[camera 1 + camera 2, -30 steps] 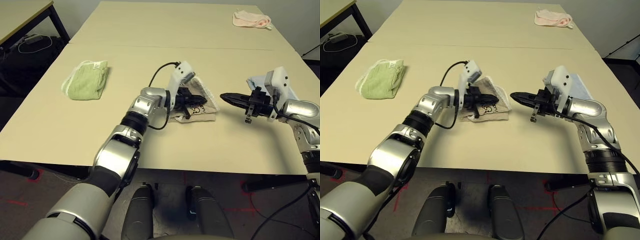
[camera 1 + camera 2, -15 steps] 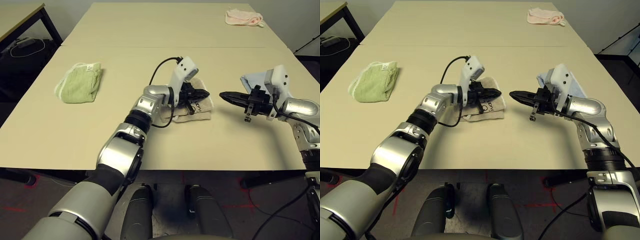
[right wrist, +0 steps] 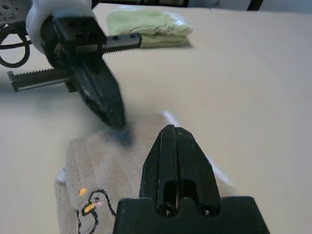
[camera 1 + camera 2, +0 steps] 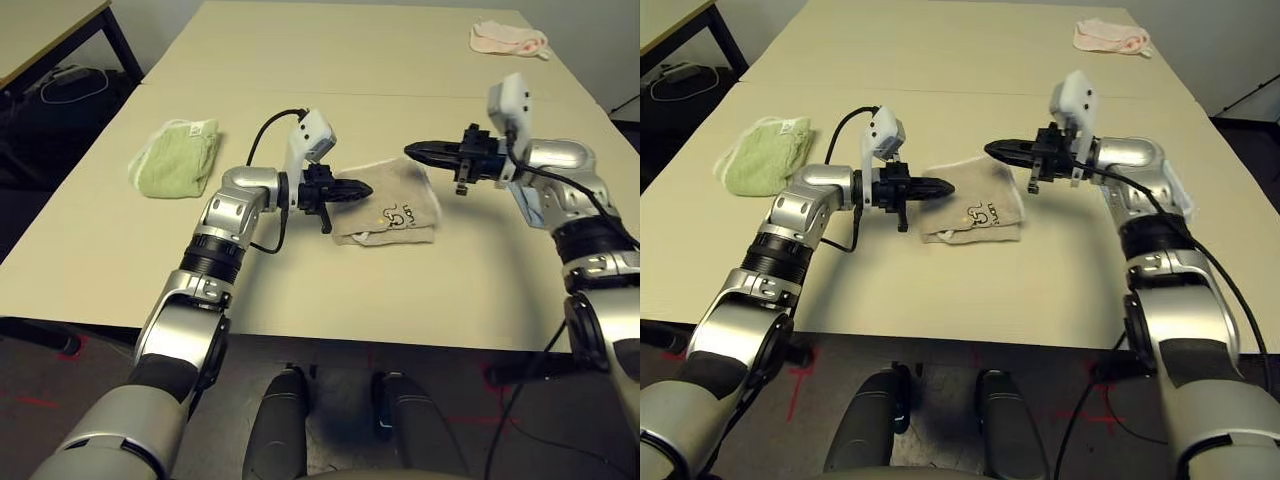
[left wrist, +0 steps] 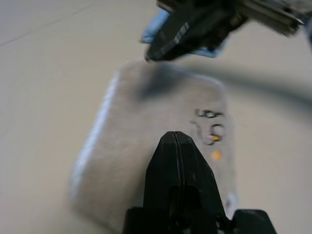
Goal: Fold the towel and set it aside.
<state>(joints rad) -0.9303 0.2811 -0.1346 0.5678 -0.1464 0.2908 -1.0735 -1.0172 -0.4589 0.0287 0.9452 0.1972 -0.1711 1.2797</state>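
Already folded into a compact block, the towel (image 4: 388,209) lies flat on the table (image 4: 420,280) near the middle of the near half, with a small embroidered mark and lettering showing on its upper face toward the near right corner. The left gripper (image 4: 362,188) points across toward the right with its two black fingers pressed together and nothing between them; its tip hangs over the towel's left edge, a little above the cloth, and from the head views I cannot tell whether it touches. In the left wrist view the closed fingers (image 5: 178,161) lie over the near part of the beige cloth, the embroidered mark just beside them. The right gripper (image 4: 415,152) points leftward, its fingers likewise shut and empty, its tip above the towel's far edge near the far right corner. In the right wrist view its closed fingers (image 3: 176,156) stand over the cloth with the embroidered bird beside them, and the other gripper's tip hangs above the towel's opposite edge. The two tips face each other across the towel, apart. A light green folded towel (image 4: 178,158) lies well to the left, a pink cloth (image 4: 508,39) far off at the far right.
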